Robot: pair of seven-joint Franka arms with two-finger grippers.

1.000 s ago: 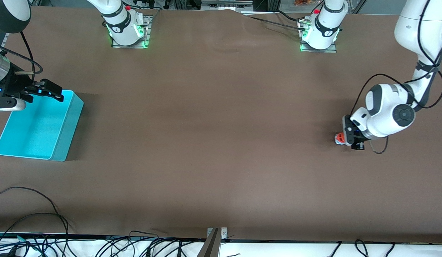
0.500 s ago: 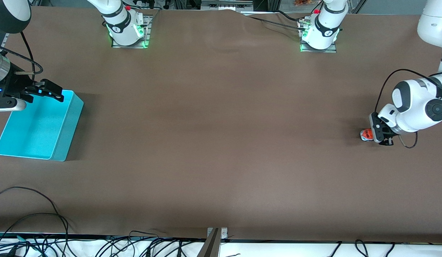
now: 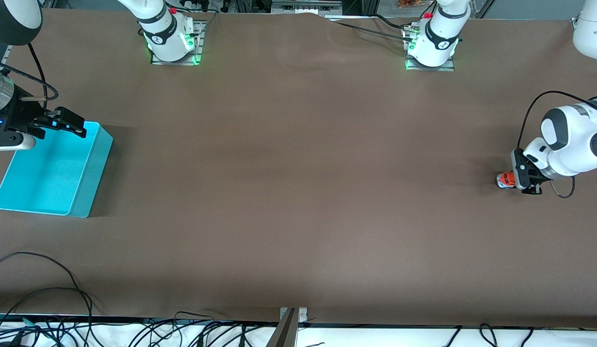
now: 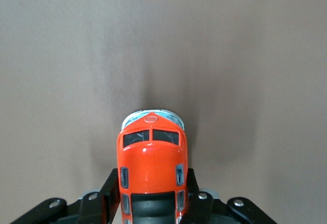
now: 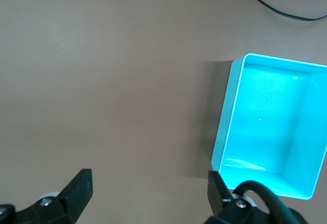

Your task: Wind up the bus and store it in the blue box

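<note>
A: Left gripper (image 3: 516, 182)?
B: Clamped on the bus (image 3: 507, 180), fingers (image 4: 108, 199) pinching both its sides. It sits at about 3 o'clock on the table (image 3: 298, 193), at the left arm's end, with the gripper low at the surface. Can't tell whether the wheels are touching.

A: Bus details?
B: Orange-red, dark windscreen, pale underside peeking past the nose. In the left wrist view (image 4: 152, 170) the nose sticks out from between the fingers and the rear is hidden in the grip.

A: Right gripper (image 3: 57, 123)?
B: Spread wide, nothing in it. It hangs over the rim of the blue box (image 3: 93, 171), at the box's 12 o'clock edge. That arm is waiting.

A: And the box?
B: At 9 o'clock on the table, at the right arm's end, well apart from the bus. Bright cyan, low walls, opening upward. The right wrist view shows the inside (image 5: 271, 132) with only the bare floor in sight, and both of the right gripper's dark fingers (image 5: 76, 191) standing far apart.

A: Anything else?
B: Black cables (image 3: 43, 289) along the table edge nearest the front camera, around 7 o'clock. Two arm bases at 11 and 1 o'clock, with green lights at their feet.
</note>
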